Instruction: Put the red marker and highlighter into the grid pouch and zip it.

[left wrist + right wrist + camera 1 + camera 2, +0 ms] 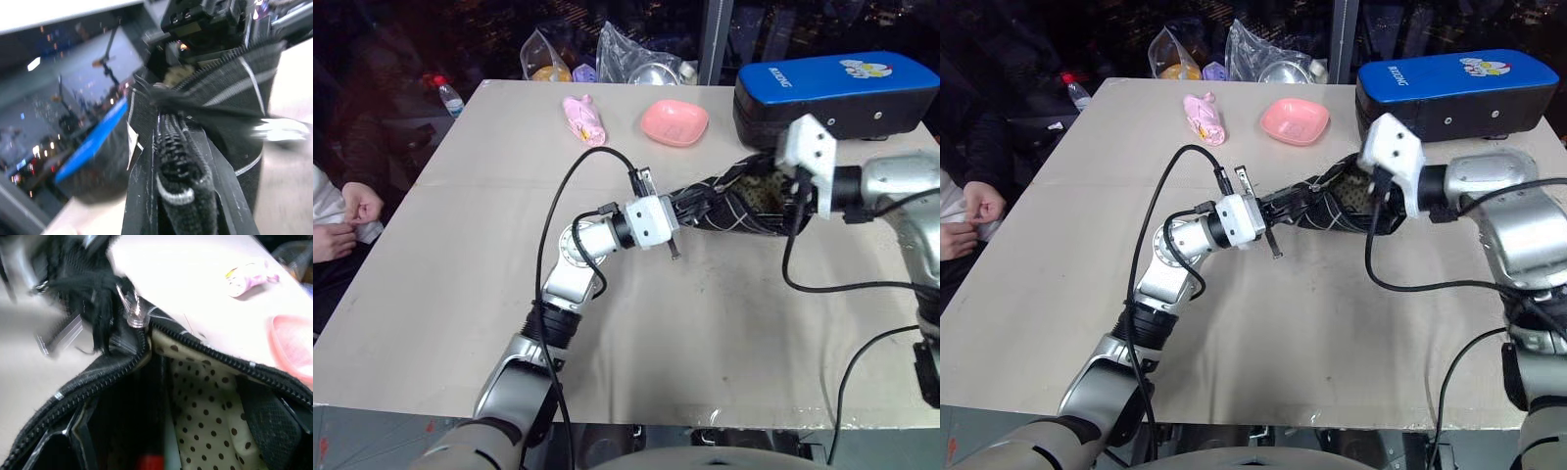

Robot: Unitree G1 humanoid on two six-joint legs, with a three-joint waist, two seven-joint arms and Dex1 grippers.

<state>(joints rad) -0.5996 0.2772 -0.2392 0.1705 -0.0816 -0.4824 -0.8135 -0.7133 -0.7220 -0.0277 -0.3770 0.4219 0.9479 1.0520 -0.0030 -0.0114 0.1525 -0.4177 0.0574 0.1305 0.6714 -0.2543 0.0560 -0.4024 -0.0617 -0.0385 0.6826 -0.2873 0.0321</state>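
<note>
On the far right of the table [460,323] I see the big blue-and-black case [837,93], white lettering on its lid too small for me to read. Just near of it, mid-table, the grid pouch [729,201] hangs between my arms, mouth unzipped, dotted lining showing. My left gripper [690,208] is clamped tight on the pouch's left end. My right gripper [1371,196] sits at the open end; I cannot tell how wide it stands. Something red [149,462] shows deep inside. A clear zipper pull [134,318] dangles.

Left hand [697,208] clamped on grid pouch [744,201]
</note>
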